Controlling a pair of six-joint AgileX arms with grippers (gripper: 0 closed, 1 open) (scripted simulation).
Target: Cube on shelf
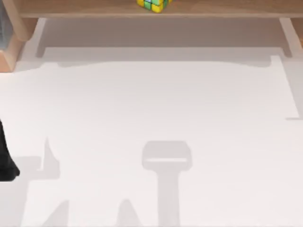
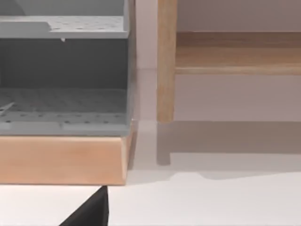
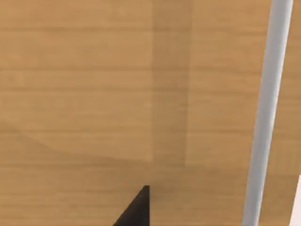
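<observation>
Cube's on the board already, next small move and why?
Probably none beyond parking: lift the right arm back off the shelf and leave the cube alone. In the top view the cube sits on the board at the far edge, nothing touching it. The right wrist view looks straight down at bare wood, so that arm is above the shelf.

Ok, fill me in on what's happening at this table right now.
The cube sits on the shelf at the far edge of the table, near the middle of the board, with no gripper touching it. So the placing looks done. The left arm is at the table's left edge, its wrist camera facing the shelf's upright support and a grey rack. The right wrist camera looks at wood up close.
</observation>
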